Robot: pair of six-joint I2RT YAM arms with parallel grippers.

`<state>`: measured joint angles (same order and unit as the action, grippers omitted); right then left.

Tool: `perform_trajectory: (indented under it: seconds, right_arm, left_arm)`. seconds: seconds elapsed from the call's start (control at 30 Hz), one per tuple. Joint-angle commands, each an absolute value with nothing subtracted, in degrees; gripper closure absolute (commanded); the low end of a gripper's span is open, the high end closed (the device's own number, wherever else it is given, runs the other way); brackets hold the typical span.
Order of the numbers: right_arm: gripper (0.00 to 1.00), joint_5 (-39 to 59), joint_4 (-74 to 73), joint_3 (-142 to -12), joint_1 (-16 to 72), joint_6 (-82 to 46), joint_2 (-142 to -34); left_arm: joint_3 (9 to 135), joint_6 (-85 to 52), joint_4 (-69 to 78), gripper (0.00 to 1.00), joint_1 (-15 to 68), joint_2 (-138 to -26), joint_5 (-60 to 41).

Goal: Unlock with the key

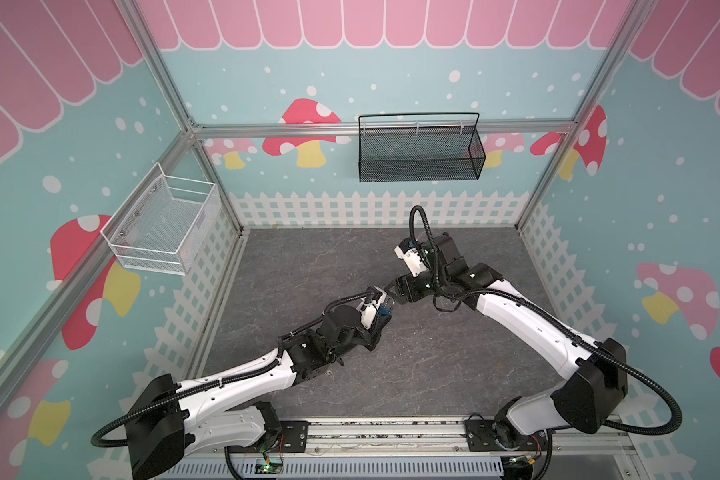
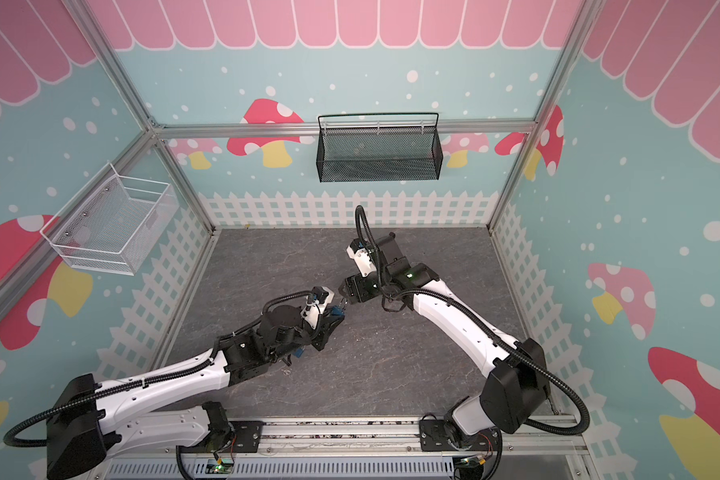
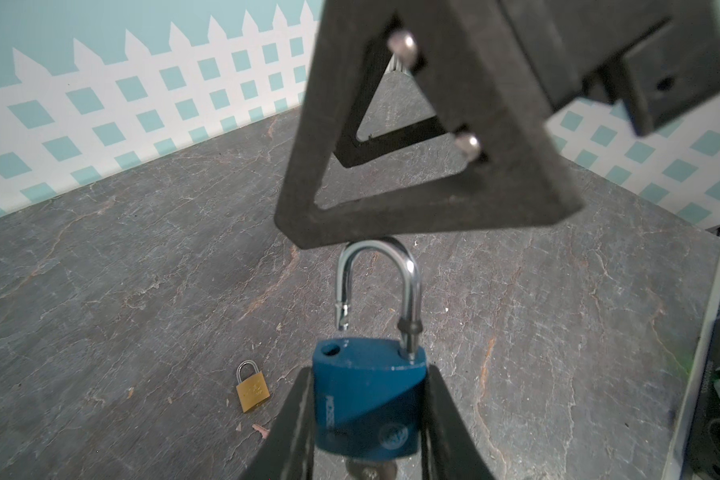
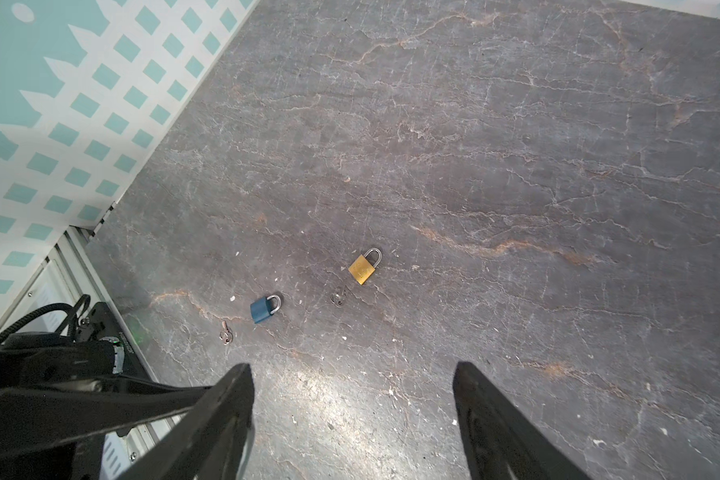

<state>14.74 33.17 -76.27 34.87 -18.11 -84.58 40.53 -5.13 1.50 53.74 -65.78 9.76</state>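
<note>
Now L gripper (image 3: 368, 372) clamps blue lock (image 3: 371, 407), shackle (image 3: 379, 282) open. R gripper (image 4: 352, 370) gapes wide, empty, just right of it.

A padlock (image 3: 368, 407) sits between the fingers of the left tool (image 3: 368, 372), above the table (image 3: 142, 249), with the right tool (image 4: 352, 374) just beside its shackle (image 3: 408, 274). On the table lie a second padlock (image 4: 362, 269) and a third padlock (image 4: 264, 309), a key (image 4: 338, 298) between them, another key (image 4: 225, 336) beside the third.
</note>
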Motion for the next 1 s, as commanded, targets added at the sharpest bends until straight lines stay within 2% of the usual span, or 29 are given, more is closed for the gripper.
perform_trajectory:
  seconds: [0.0, 0.27, 0.97]
  right_arm:
    - [0.21, 13.8, 37.0, -77.9, 34.9, -14.8, -85.7]
    - [0.21, 18.2, 37.4, -76.3, 34.3, -13.0, -84.7]
    - [0.2, 20.7, 37.0, -70.5, 32.5, -14.5, -78.7]
  left_arm:
    - [39.9, -2.6, 5.1, 1.0, 54.0, -64.6, 9.6]
    - [38.3, -2.1, 7.0, 1.0, 54.0, -62.8, 9.7]
    - [39.6, -5.8, 6.5, 1.0, 53.6, -64.9, 13.0]
